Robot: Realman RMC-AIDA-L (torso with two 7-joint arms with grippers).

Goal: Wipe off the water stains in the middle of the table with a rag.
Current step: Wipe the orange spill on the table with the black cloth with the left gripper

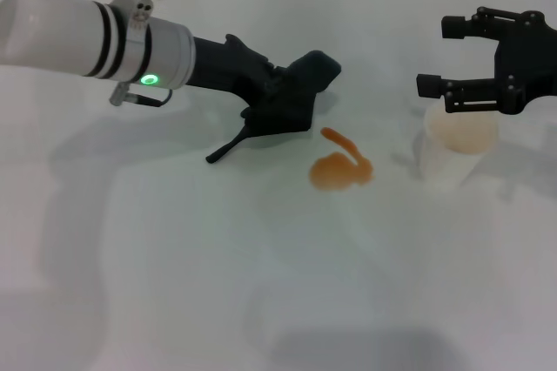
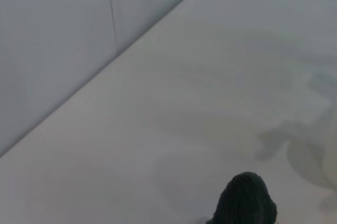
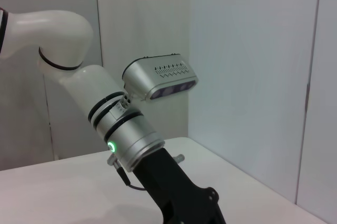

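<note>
Orange water stains (image 1: 341, 169) lie mid-table (image 1: 174, 284), just beside the dark folded rag (image 1: 291, 92).

Left gripper (image 1: 300, 97) low; right gripper (image 1: 435, 57) agape.

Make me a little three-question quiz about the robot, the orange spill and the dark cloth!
1. True or false: the dark green-black soft rag already covers the orange roundish water stains.
2. Which gripper holds the rag: A left gripper, B right gripper?
3. Fill in: the right gripper hovers open above a translucent white ____.

Key: 1 false, the rag sits beside the stains on the plain white table. 2 A. 3 cup.
</note>
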